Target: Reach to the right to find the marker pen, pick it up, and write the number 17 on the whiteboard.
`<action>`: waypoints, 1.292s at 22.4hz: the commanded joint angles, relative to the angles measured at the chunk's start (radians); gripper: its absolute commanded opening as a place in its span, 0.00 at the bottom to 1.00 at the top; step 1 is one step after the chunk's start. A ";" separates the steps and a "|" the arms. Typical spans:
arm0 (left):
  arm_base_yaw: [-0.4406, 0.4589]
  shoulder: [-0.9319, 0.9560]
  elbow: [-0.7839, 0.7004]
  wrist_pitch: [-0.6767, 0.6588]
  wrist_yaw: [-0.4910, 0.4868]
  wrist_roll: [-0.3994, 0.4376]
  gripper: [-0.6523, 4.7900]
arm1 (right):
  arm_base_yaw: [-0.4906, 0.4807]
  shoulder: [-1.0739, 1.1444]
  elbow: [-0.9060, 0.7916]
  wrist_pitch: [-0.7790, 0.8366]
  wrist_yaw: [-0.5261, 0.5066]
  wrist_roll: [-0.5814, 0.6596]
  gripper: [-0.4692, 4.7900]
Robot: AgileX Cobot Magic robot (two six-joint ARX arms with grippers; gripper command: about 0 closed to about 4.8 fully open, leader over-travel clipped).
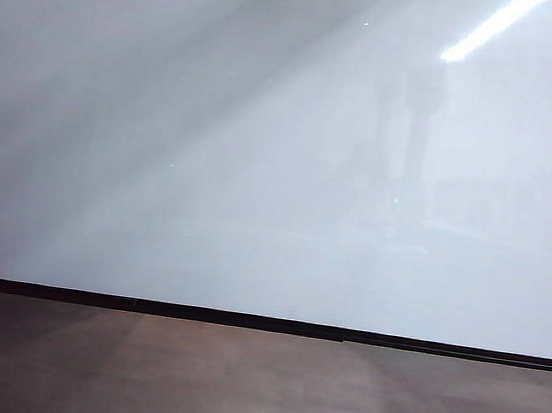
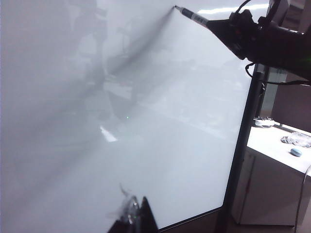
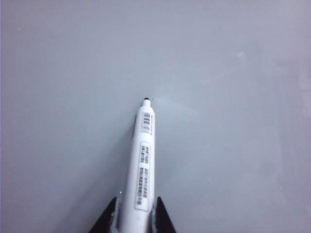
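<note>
Beginning at the left of the exterior view, we find the whiteboard (image 1: 211,158) filling nearly the whole picture, its thin black frame running along the bottom edge above a brown wood-grain surface (image 1: 234,383). No stroke of ink is visible on it anywhere; we see only grey reflections and a bright light streak toward the upper right. Neither arm appears in this view.

In the left wrist view, the left gripper (image 2: 132,219) shows only as dark fingertips standing close together at the lower edge, near the board and empty as far as we can tell. Further right, the right arm reaches in carrying the marker pen (image 2: 193,16), whose tip meets the board at or very near its surface near the upper edge. Past the frame stands a white counter (image 2: 272,145) with small items.

In the right wrist view, the right gripper (image 3: 135,216) is clamped narrowly on the marker pen (image 3: 142,160), tip forward against the whiteboard (image 3: 233,121).

We judge finding and picking up complete. Writing the 17 remains entirely to do.
</note>
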 commanded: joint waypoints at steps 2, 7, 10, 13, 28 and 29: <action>0.000 0.000 0.005 0.017 0.000 0.002 0.11 | 0.002 0.008 0.009 0.028 -0.007 0.003 0.08; 0.000 -0.001 0.005 0.023 0.000 0.002 0.11 | 0.000 0.014 0.010 0.038 -0.002 -0.001 0.08; 0.000 -0.001 0.005 0.022 0.001 0.002 0.11 | 0.000 0.014 0.010 0.029 0.008 -0.001 0.08; 0.000 -0.001 0.005 0.023 0.001 0.002 0.11 | 0.000 0.014 0.009 -0.024 0.015 0.000 0.08; 0.000 0.000 0.005 0.024 0.001 0.002 0.11 | 0.005 0.036 -0.175 -0.065 0.035 0.052 0.08; 0.000 -0.001 0.005 0.024 0.001 0.002 0.11 | 0.022 0.018 -0.175 -0.047 0.033 0.048 0.08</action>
